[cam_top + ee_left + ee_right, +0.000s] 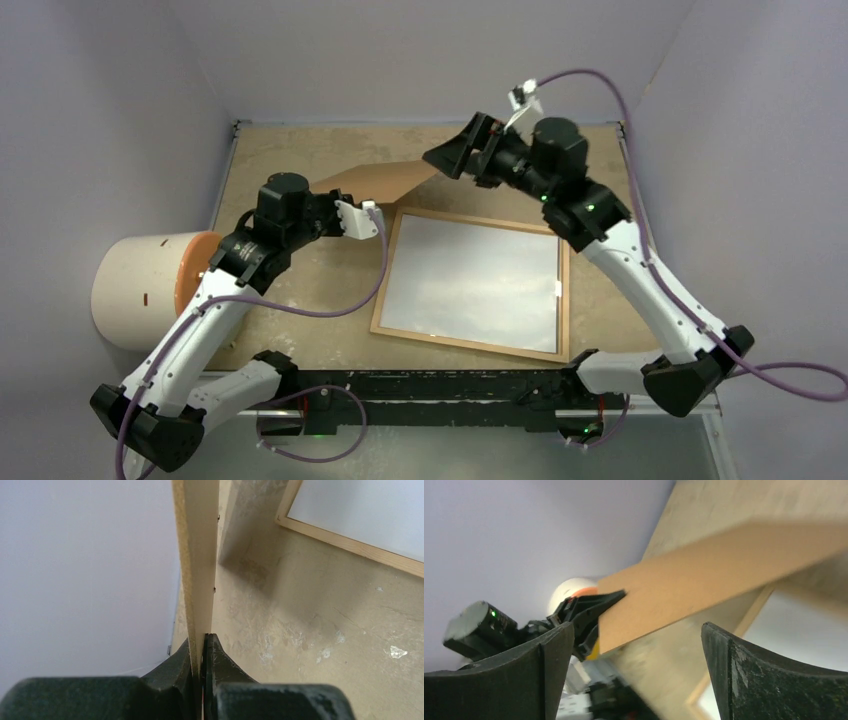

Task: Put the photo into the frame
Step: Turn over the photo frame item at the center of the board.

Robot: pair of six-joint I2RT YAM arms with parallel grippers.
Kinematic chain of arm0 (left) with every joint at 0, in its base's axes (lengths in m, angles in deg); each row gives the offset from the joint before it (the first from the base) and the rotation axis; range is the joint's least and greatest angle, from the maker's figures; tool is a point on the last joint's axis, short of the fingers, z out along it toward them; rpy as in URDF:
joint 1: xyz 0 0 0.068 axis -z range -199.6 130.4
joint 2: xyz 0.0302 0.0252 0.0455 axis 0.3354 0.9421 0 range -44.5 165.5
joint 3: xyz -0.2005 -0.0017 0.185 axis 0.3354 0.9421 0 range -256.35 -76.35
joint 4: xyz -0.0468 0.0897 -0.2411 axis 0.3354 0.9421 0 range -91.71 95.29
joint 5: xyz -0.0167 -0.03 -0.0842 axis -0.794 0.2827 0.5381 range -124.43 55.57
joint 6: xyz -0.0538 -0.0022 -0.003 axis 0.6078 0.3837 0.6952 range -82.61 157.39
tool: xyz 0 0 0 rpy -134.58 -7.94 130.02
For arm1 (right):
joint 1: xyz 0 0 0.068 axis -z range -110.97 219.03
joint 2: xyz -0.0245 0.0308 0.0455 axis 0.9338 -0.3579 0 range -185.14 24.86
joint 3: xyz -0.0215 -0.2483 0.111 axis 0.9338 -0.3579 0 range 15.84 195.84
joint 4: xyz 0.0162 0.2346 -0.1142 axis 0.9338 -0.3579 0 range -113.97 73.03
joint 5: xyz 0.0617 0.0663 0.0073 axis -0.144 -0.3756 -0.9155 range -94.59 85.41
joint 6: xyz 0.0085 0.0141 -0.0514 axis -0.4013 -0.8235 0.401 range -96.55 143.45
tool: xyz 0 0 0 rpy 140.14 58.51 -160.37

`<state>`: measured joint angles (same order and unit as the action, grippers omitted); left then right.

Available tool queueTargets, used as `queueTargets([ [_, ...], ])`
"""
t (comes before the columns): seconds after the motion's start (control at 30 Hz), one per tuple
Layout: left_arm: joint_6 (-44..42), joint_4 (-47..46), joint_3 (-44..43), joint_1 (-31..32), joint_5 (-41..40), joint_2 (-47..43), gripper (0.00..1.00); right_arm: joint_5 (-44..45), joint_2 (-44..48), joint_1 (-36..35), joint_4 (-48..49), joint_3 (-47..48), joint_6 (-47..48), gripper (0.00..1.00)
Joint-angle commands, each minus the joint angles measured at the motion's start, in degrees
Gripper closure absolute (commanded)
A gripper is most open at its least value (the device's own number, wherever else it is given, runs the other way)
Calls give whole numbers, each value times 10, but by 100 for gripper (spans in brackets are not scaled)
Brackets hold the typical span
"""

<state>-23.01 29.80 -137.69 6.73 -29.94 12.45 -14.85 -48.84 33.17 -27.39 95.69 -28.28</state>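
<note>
Nearest me, the frame [465,344] lay flat on the table [300,290], its inside showing plain white. Beyond its left corner, my left gripper [202,650] was pinched tight on the edge of the brown backing board [385,180]. Farthest out, my right gripper [638,645] stood with jaws wide at the board's other end.

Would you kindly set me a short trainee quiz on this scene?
1. True or false: the right gripper has open jaws.
2. What grips the board? A. left gripper B. right gripper C. nothing
3. Fill in: the frame lies flat on the ___.
Key: 1 true; 2 A; 3 table.
</note>
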Motion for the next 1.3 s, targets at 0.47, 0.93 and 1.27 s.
queueTargets([
  [0.47,-32,164,-238,0,159,28,100,-232,33,22,-125,19,861,1],
  [0.93,-74,192,-260,0,182,17,100,-264,-13,22,-116,17,914,12],
  [1.27,-69,184,-281,0,185,23,100,-277,-8,20,3,-46,937,79],
])
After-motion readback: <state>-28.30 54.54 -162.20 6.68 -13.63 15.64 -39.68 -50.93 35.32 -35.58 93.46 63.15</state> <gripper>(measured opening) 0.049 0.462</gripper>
